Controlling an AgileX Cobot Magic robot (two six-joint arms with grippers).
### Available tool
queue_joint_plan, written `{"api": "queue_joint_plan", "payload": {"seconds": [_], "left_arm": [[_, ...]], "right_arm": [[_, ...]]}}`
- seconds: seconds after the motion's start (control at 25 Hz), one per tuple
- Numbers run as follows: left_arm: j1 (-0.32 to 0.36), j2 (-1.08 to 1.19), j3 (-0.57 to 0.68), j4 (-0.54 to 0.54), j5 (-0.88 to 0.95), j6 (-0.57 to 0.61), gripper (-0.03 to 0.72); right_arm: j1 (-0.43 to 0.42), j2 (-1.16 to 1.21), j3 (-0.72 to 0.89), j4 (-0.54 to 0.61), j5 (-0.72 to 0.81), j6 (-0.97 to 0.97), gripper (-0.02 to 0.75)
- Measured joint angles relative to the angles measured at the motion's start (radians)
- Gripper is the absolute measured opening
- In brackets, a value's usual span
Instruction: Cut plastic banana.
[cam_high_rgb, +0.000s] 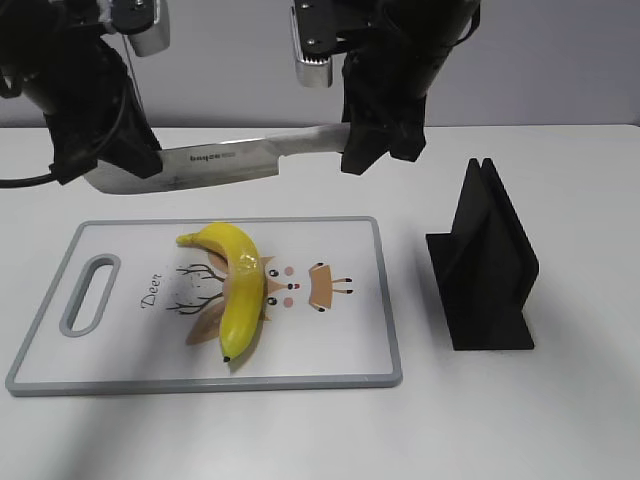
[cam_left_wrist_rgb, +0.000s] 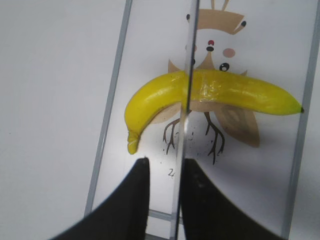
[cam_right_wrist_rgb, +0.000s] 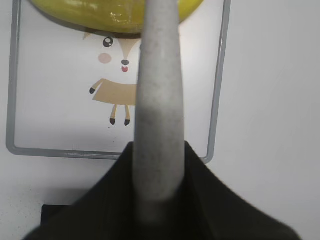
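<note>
The plastic banana (cam_high_rgb: 240, 290) lies on the white cutting board (cam_high_rgb: 340, 350), stem toward the back and dark tip toward the front. It also shows in the left wrist view (cam_left_wrist_rgb: 235, 92) and the right wrist view (cam_right_wrist_rgb: 100, 10). A kitchen knife (cam_high_rgb: 230, 158) hangs level above the board's back edge. My right gripper (cam_high_rgb: 375, 150) is shut on its grey handle (cam_right_wrist_rgb: 157, 100). My left gripper (cam_high_rgb: 110, 165) is at the blade's tip. In the left wrist view (cam_left_wrist_rgb: 165, 165) the blade (cam_left_wrist_rgb: 190, 50) runs edge-on between its fingers, against one finger and with a gap to the other, straight above the banana's middle.
A black knife stand (cam_high_rgb: 485, 265) stands on the white table to the right of the board. The board has a grey rim, a handle slot (cam_high_rgb: 90, 293) at its left end and a deer drawing under the banana.
</note>
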Motion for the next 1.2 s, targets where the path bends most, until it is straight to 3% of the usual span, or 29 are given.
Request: {"api": "queue_joint_plan", "payload": {"seconds": [0.12,0.24,0.68,0.96,1.2], "left_arm": [[0.0,0.008,0.0,0.0,0.0,0.0,0.058],[0.0,0.014,0.0,-0.001,-0.014,0.0,-0.009],[-0.005,0.108,0.016,0.011,-0.02,0.002,-0.012],[-0.027,0.161,0.239,-0.004,-0.314,0.013,-0.007],[-0.027,0.176,0.26,-0.016,-0.356,0.026,0.002]], "right_arm": [[0.0,0.0,0.0,0.003,0.0,0.005,0.16],[-0.002,0.0,0.0,0.016,-0.001,0.019,0.16],[-0.004,0.091,0.04,0.036,0.003,0.055,0.16],[-0.003,0.237,0.052,0.041,-0.015,0.053,0.163],[-0.005,0.259,0.039,0.049,-0.012,0.053,0.163]]}}
